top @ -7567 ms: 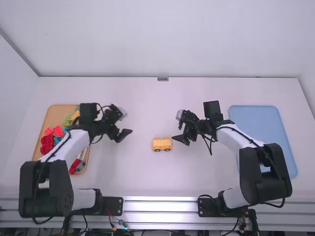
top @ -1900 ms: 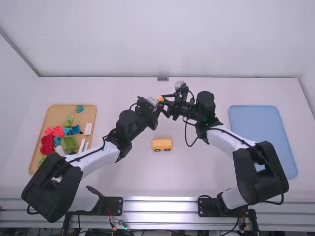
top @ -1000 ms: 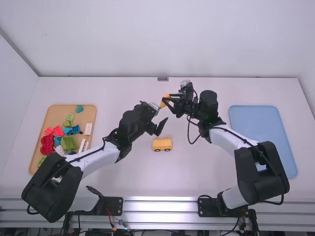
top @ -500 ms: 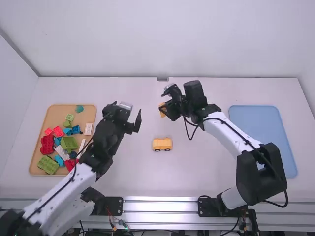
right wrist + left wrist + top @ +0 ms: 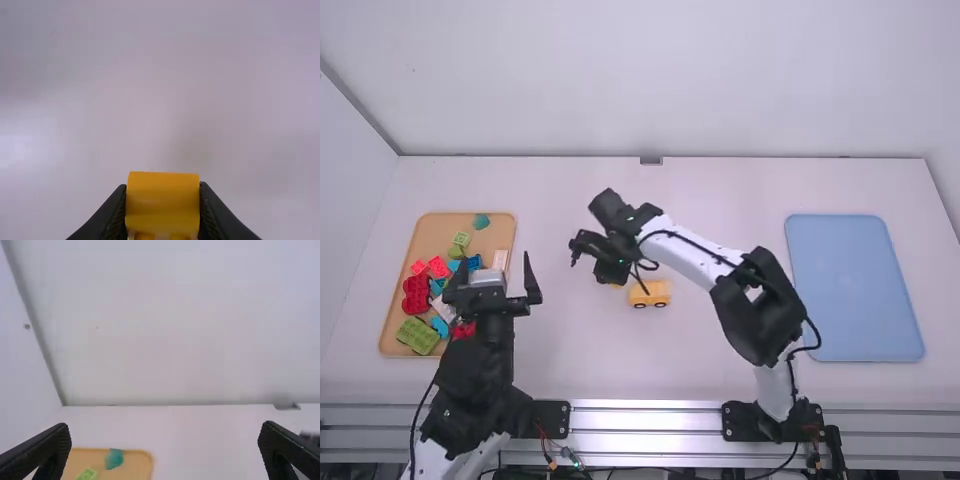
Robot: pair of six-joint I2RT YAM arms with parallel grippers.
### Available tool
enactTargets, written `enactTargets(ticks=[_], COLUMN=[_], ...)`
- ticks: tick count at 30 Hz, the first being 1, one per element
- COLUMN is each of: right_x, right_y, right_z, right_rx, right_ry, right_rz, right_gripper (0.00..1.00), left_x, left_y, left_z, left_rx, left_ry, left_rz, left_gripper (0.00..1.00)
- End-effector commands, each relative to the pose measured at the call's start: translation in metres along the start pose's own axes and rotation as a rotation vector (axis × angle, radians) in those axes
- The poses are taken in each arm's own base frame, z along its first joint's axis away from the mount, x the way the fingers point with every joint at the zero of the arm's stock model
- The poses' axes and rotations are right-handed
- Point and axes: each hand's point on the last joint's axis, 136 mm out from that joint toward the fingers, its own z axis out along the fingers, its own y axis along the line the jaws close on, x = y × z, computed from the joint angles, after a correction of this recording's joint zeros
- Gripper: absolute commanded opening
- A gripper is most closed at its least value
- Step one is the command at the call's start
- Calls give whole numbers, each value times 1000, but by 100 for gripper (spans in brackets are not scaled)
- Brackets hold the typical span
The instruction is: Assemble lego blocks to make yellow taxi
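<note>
Near the middle of the white table (image 5: pixel 720 365), you have a yellow car body (image 5: pixel 650 293) standing on dark wheels, side-on to the high view. Just beside it, to its left and slightly farther from you, is your right gripper (image 5: pixel 611 273), reached across from the right. Its jaws are pinching a yellow block (image 5: pixel 162 201), one finger against each side, and the right wrist view shows the block's smooth, rounded face (a sliver of yellow also peeks out beneath the gripper in the high view).

Well apart, to the left, your left gripper (image 5: pixel 495 262) has its jaws spread wide with nothing between them. It points away from you, near the right edge of an orange-tan tray (image 5: pixel 433 228). In that tray you have loose blocks: red ones (image 5: pixel 416 292), a large green one (image 5: pixel 418 336), blue ones (image 5: pixel 474 262), a pale one (image 5: pixel 500 260) and, by the far rim, a teal piece (image 5: pixel 481 221). At the table's right side lies a flat blue tray (image 5: pixel 857 290).
</note>
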Motion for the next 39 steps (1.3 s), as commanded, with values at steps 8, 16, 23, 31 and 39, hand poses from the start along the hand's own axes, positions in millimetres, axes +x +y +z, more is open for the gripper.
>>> enactTargets(ticks=[8,16,23,31,39], right_x=[7,8,8,5,-17], right_y=[-2,-6,-8,-13,-26], right_z=[52,69,68,62,-10], right_rx=[84,95,94,112,130], right_ry=[259,266,262,244,66], right_rz=[-140,-144,-140,-92,-39], right_gripper=[7,8,28,83,98], left_x=[5,6,7,8,5], left_y=[11,11,10,10,6], left_z=[-6,-6,-6,-6,-6], left_rx=[-42,-42,-40,-41,-12], left_ry=[8,10,15,19,15], left_rz=[-4,-12,-8,-20,-19], left_gripper=[99,99,99,99,99])
